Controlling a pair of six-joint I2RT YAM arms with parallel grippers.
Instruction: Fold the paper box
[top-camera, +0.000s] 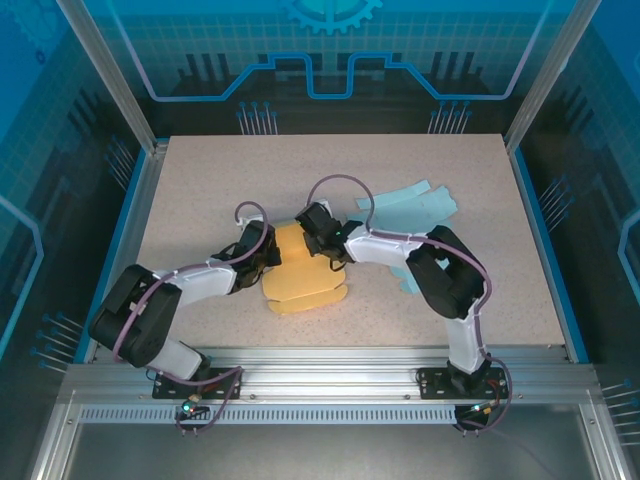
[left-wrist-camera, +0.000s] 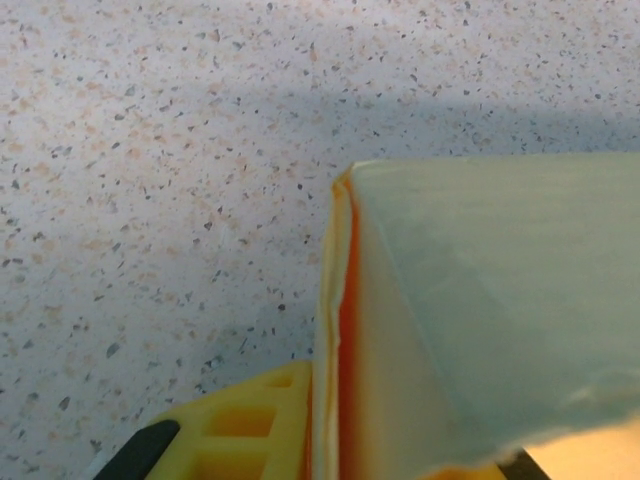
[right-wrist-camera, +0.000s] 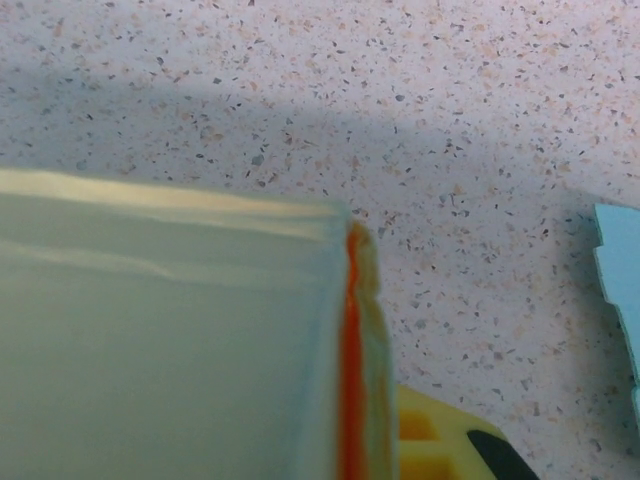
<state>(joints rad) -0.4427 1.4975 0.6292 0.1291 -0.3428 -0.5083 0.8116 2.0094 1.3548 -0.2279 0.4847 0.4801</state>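
Broadly, the scene from largest to smallest:

- The speckled table (top-camera: 200, 190) takes up the whole work area inside a frame of metal rails (top-camera: 330, 385), with the arm bases bolted at the near edge.
- The left arm (top-camera: 150, 310) reaches in from the near left, and the right arm (top-camera: 440, 270) bends in from the near right; both point toward the middle of the table.
- The paper box (top-camera: 300, 280), yellow and partly folded, lies near the middle of the table between the two wrists, with its flatter rounded flaps on the near side.
- A flat blue sheet (top-camera: 415, 210) lies well to the far right of the box, partly under the right arm.
- The left gripper (top-camera: 268, 258) sits at the left edge of the box. In the left wrist view a raised pale panel of the box runs down between its fingers (left-wrist-camera: 240, 425). The panel hides most of the other finger, so it cannot be told whether the jaws are pressed on it.
- The right gripper (top-camera: 325, 245) sits at the far right edge of the box. Its jaws are clamped on a raised panel, with the yellow finger (right-wrist-camera: 430, 440) right against the fold.
- A thin orange line (right-wrist-camera: 350, 380) marks the folded corner in each wrist view.
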